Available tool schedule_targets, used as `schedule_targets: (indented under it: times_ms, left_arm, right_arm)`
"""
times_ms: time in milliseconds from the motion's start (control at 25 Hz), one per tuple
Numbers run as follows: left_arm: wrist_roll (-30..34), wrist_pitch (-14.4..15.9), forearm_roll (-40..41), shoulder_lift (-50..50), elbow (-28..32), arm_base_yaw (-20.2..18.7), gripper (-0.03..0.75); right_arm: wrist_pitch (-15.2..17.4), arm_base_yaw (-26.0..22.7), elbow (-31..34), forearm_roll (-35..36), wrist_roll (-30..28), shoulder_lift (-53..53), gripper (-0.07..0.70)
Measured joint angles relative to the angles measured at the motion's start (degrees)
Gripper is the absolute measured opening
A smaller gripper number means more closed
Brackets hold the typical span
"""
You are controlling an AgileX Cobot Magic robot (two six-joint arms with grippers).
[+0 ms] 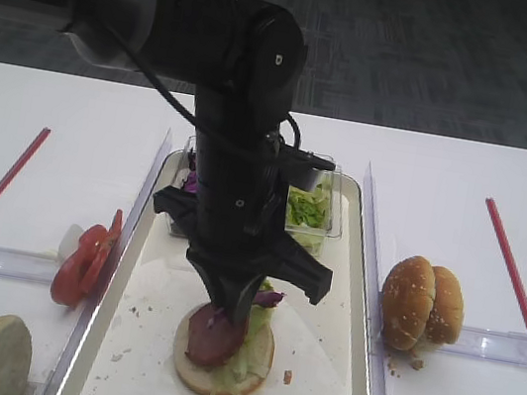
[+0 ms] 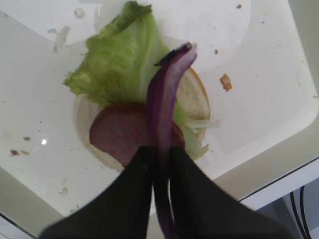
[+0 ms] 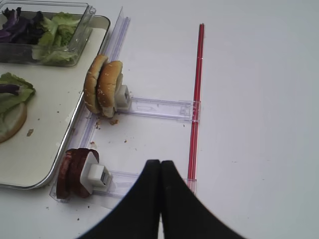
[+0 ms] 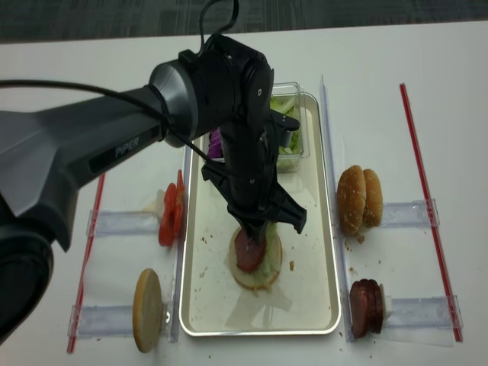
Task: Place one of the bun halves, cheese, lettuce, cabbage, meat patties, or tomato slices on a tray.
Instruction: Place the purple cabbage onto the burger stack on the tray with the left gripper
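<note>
Left hand [image 2: 160, 164] hangs low over the tray [image 1: 357, 303], fingers nearly together with the cabbage [image 2: 164, 104] strip pinched between them, so it looks gripped. The strip drapes over the meat patty [image 2: 122, 130] on the bun half [image 1: 217, 366] with lettuce [image 2: 119, 59], probably lined up to stack it there. Right hand [image 3: 160, 199] is closed and empty, parked over the white surface [image 3: 249, 74] at right, near spare buns. Dark carpet floor [image 1: 417, 51] beyond.
</note>
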Motion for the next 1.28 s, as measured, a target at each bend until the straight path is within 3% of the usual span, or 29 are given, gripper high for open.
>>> schedule_targets:
  times_ms: [200,680,960,1280]
  left_arm:
    - [0.0,0.19,-0.03,0.0,0.0,0.0,0.101]
    - [0.0,0.36,-0.13,0.0,0.0,0.0,0.276]
    - [0.0,0.36,-0.13,0.0,0.0,0.0,0.417]
    - [-0.18,0.36,-0.13,0.0,0.0,0.0,0.442]
  right_arm:
    - [0.0,0.0,0.0,0.0,0.0,0.0,0.231]
    - [0.0,0.0,0.0,0.0,0.0,0.0,0.231]
    - [0.0,0.0,0.0,0.0,0.0,0.0,0.231]
    - [0.0,0.0,0.0,0.0,0.0,0.0,0.231]
